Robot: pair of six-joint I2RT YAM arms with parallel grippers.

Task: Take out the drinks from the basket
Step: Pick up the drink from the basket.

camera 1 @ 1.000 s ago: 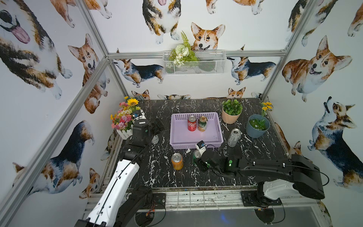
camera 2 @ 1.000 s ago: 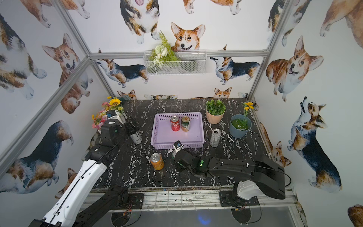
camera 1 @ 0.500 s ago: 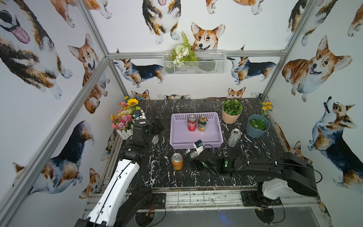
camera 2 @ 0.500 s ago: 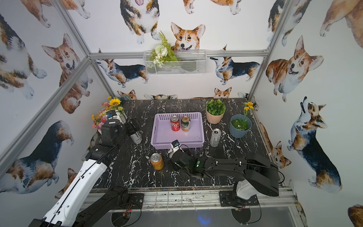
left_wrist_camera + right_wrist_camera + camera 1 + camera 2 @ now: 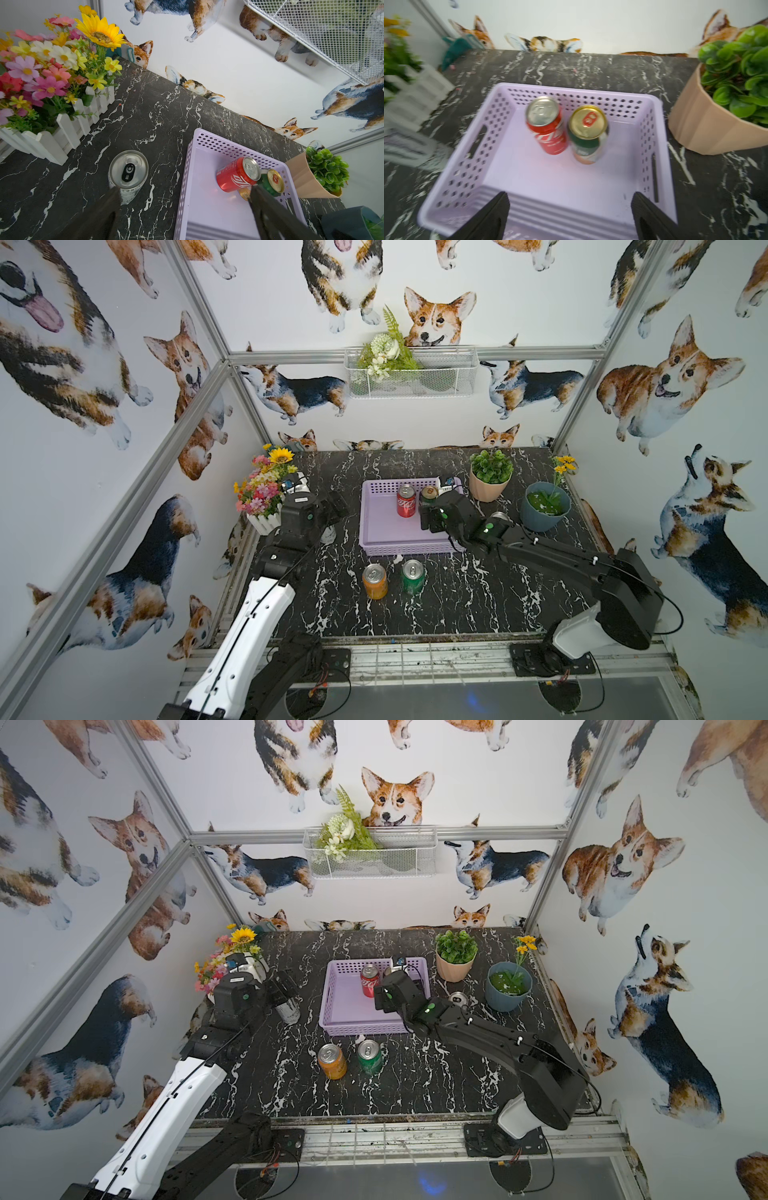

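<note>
1. Two drinks stand upright in the basket (image 5: 467,166). The red can (image 5: 548,126) and the dark-green-and-gold can (image 5: 586,135) are side by side, close against each other, ahead of the right fingers (image 5: 492,216) and roughly in line with the gap between them.
2. The other four are out on the surface (image 5: 457,605). The orange can (image 5: 375,581) and the green can (image 5: 412,576) stand behind the right fingers, outside the basket's near wall. One silver can (image 5: 458,998) stands beside the right arm. The other silver can (image 5: 127,176) is just ahead of one of the left fingers (image 5: 104,207).
3. The cans are probably thin-walled, smooth and slippery, and would dent under a hard squeeze. How heavy they are cannot be told. The best hold is likely across the body at mid-height, but the pair leaves little room for a finger between them.
4. The right fingers are spread wide and empty, hovering over the basket's near wall.
5. The left fingers are spread wide and hold nothing.
</note>
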